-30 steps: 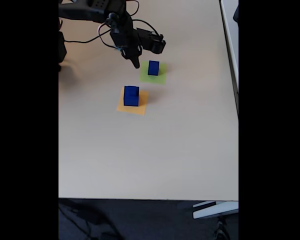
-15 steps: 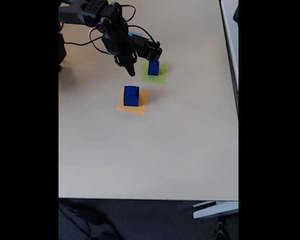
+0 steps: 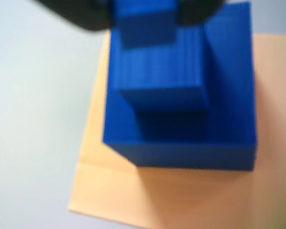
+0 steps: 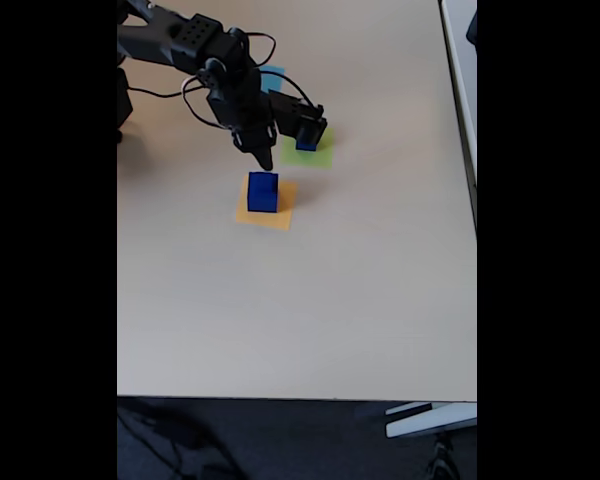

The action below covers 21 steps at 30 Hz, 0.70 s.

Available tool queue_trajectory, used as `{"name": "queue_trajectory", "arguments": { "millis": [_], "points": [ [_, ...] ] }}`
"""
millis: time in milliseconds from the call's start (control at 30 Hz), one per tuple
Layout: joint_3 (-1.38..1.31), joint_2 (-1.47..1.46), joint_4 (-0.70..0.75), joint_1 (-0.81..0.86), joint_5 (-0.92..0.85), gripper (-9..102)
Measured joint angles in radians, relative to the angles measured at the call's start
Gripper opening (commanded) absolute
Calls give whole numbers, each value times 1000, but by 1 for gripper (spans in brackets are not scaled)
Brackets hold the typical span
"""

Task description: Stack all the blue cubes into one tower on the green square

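Since a second ago the arm has swung from beside the green square (image 4: 307,152) toward the orange square (image 4: 265,210), and the tool (image 4: 267,160) now hangs just above the blue stack (image 4: 262,192) there. In the wrist view a smaller blue cube (image 3: 157,67) sits on a larger one (image 3: 181,143) on the orange paper (image 3: 171,195); dark tool parts at the top edge are closed on another small blue block. Another blue cube (image 4: 306,145) stands on the green square, partly hidden by the arm. A light-blue patch (image 4: 272,76) lies behind on the desk (image 4: 300,300).
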Motion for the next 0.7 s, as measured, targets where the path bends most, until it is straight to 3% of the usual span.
{"name": "queue_trajectory", "arguments": {
  "millis": [700],
  "points": [
    [75, -14, -61, 9, 6, 3]
  ]
}}
